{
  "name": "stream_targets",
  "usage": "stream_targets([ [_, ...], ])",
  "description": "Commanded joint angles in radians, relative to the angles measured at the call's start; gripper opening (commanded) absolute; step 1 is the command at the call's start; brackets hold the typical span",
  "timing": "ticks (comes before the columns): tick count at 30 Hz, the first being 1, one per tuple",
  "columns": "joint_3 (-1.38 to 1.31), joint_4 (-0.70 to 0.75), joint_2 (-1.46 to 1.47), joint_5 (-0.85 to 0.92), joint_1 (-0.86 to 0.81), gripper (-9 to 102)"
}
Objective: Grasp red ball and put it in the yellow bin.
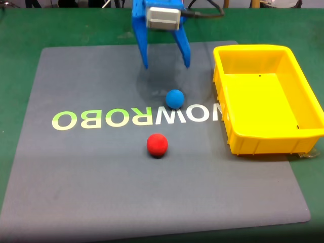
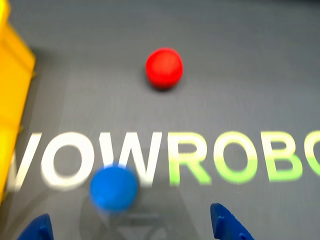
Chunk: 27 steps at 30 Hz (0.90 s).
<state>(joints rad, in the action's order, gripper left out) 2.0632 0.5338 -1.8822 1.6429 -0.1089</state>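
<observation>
Blue gripper [image 1: 166,65] hung wide open and empty above the blue ball [image 1: 175,98], apparently reaching toward it; yellow bin [image 1: 223,96] waited alongside.

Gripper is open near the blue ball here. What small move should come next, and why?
Probably advance the open gripper toward the blue ball. In the fixed view it hangs behind the blue one, with the red ball lying farther on, untouched; the bin holds nothing.
</observation>
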Motion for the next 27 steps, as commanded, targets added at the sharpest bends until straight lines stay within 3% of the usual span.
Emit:
stream_targets([
  [1, -0.17, -0.067, 0.12, 0.0, -0.021, 36],
  [27, -0.759, -0.115, 0.813, 0.002, -0.025, 35],
])
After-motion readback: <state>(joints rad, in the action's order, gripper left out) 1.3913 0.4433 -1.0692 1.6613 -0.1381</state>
